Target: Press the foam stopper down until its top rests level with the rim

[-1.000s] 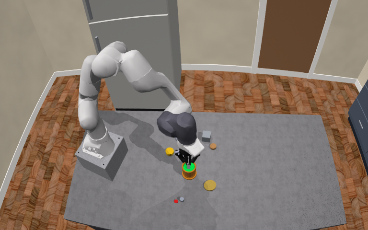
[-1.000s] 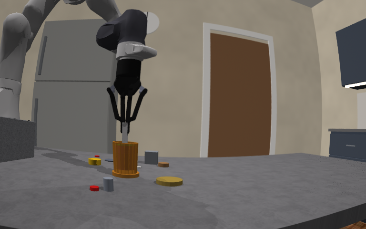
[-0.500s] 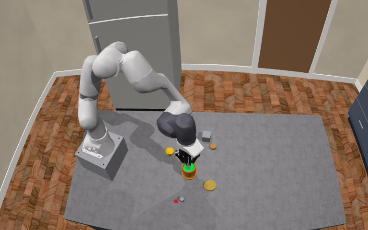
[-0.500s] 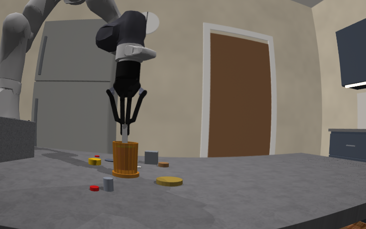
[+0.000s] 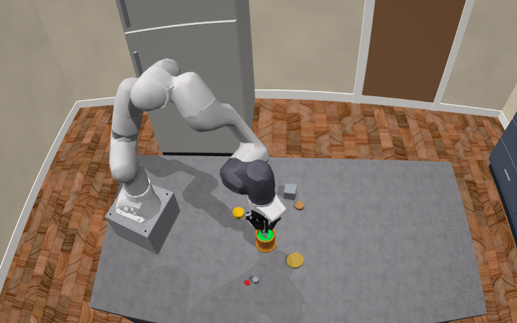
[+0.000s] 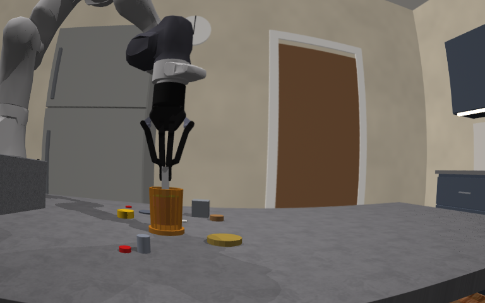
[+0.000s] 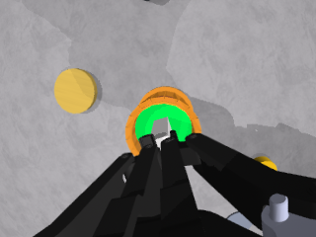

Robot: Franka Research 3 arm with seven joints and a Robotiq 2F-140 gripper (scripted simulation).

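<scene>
I've got the black claw [image 6: 165,177] closed on an upright light grey bar, the bar's lower end pressing the green foam stopper [image 7: 150,121] inside the ribbed orange jar [image 6: 165,209] mid-table, flat yellow disc [image 5: 294,260] at four o'clock. Next: ease off gently.

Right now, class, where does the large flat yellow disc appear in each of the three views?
Top: large flat yellow disc lies right of and below the orange jar.
Exterior: disc lies right of the jar, nearer the camera.
Wrist: disc lies left of the jar.
Shared landmark: the orange jar.
</scene>
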